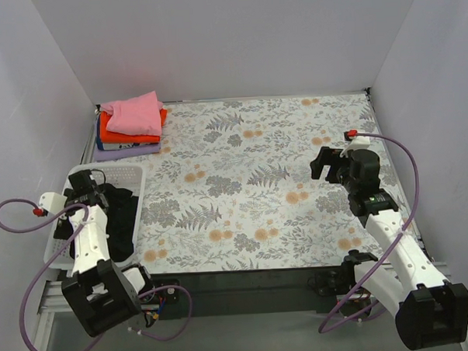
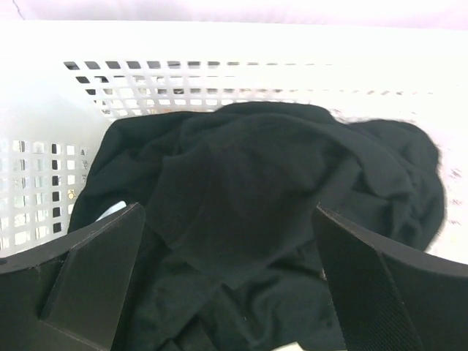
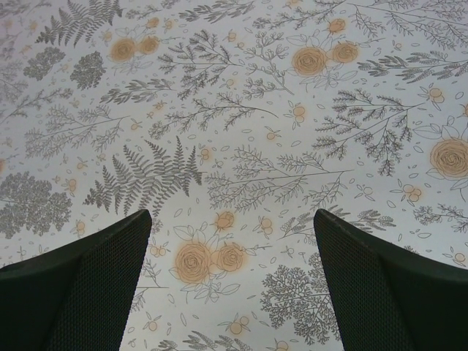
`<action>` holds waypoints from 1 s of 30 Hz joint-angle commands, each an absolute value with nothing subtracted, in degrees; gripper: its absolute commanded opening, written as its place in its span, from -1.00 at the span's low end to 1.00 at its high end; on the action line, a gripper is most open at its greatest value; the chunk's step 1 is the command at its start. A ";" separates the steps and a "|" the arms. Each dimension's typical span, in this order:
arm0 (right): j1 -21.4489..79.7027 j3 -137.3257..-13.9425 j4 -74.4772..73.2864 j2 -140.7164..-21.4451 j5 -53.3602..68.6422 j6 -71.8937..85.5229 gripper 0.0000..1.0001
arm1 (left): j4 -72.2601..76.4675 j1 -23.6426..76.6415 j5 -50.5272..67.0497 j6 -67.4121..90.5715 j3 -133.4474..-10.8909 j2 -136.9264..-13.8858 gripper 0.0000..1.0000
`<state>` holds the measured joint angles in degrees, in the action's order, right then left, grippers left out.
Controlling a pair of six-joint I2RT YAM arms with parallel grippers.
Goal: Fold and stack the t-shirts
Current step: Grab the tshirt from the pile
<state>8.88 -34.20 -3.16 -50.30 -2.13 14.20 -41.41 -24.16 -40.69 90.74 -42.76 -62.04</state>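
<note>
The black t-shirt (image 2: 256, 190) lies crumpled inside the white mesh basket (image 2: 219, 80), at the lower left of the top view. The left gripper (image 2: 228, 219) is positioned over it, jaws spread, grasping nothing. At the upper left is a folded stack: pink t-shirt (image 1: 136, 114), orange t-shirt (image 1: 131, 136), lilac t-shirt (image 1: 128, 151). The right gripper (image 3: 230, 219), released and empty, hangs above the flowered tablecloth (image 3: 241, 110).

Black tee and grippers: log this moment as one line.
left gripper: open, over black tee in basket | right gripper: open, empty, above tablecloth | stack: far left, pink tee on top
</note>
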 commanded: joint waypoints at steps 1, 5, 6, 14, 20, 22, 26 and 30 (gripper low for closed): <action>8.17 -37.26 -0.53 -50.36 -0.35 15.20 0.97 | -38.59 -27.41 -40.53 91.41 -41.92 -64.33 0.96; 7.82 -37.26 -0.53 -50.27 1.49 15.73 0.97 | -37.01 -29.09 -37.89 91.14 -41.75 -68.72 0.97; 7.82 -37.18 -0.53 -50.27 1.76 15.73 0.97 | -36.04 -29.27 -37.53 90.79 -41.66 -70.38 0.96; 7.47 -37.44 1.23 -50.80 3.08 16.17 0.97 | -34.28 -29.18 -36.48 90.62 -43.07 -78.04 0.45; 7.21 -37.44 1.14 -50.45 3.08 15.73 0.97 | -33.66 -28.22 -33.40 88.51 -42.89 -72.45 -1.00; 7.12 -37.53 1.14 -50.36 3.25 15.64 0.97 | -33.92 -27.08 -32.61 87.20 -43.85 -69.36 -1.00; 7.03 -38.05 1.06 -50.63 3.78 15.47 0.97 | -36.64 -26.37 -28.84 84.38 -51.29 -59.09 -1.00; 6.86 -38.67 1.05 -51.50 4.83 15.73 0.97 | -40.16 -25.05 -23.85 82.36 -63.17 -55.64 -1.00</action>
<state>7.18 -35.59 -1.48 -51.09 3.46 15.51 -40.14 -25.89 -28.12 85.17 -53.78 -59.59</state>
